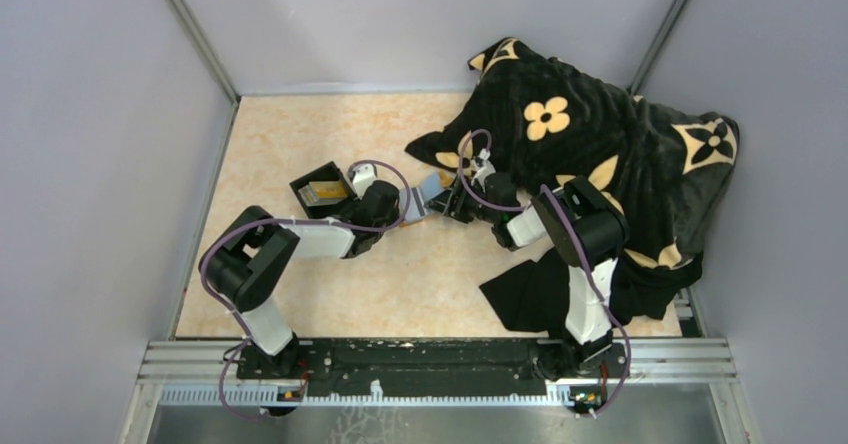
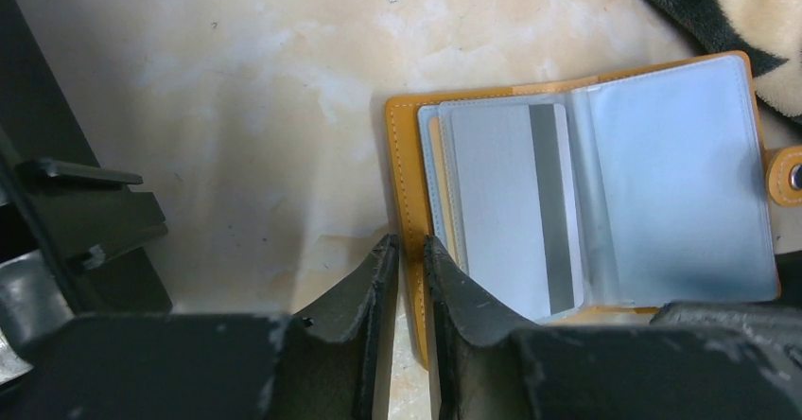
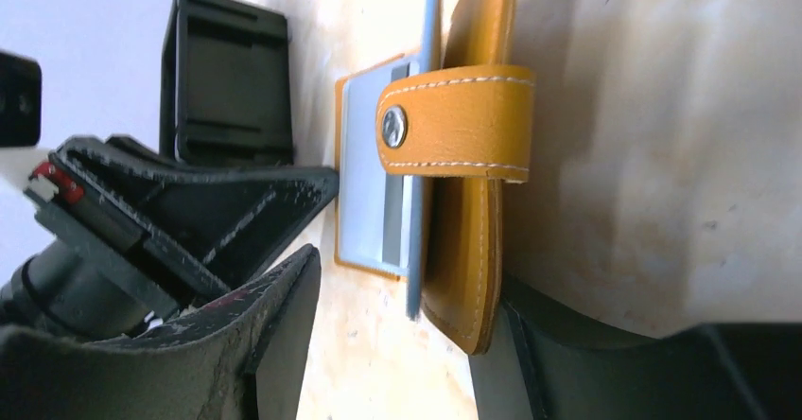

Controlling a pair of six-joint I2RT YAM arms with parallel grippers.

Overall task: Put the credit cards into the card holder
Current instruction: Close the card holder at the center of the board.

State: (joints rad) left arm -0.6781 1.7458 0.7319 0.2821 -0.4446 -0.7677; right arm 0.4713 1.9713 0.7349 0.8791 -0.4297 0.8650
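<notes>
The card holder (image 2: 407,155) lies opened like a book on the table, orange-tan outside with clear sleeves inside. A silver credit card (image 2: 496,193) with a dark stripe sits in its left sleeve. My left gripper (image 2: 409,245) is shut on the holder's left cover edge. In the right wrist view the other cover (image 3: 463,240) stands upright, its snap strap (image 3: 459,117) folded over. That cover leans on one finger of my right gripper (image 3: 407,278), which is partly open. From above, the card holder (image 1: 428,194) sits between both grippers.
A black open box (image 1: 322,189) with something golden-tan inside stands just left of the left gripper, also the black box (image 3: 232,70) in the right wrist view. A black blanket with tan flowers (image 1: 600,154) covers the right side, reaching the right arm.
</notes>
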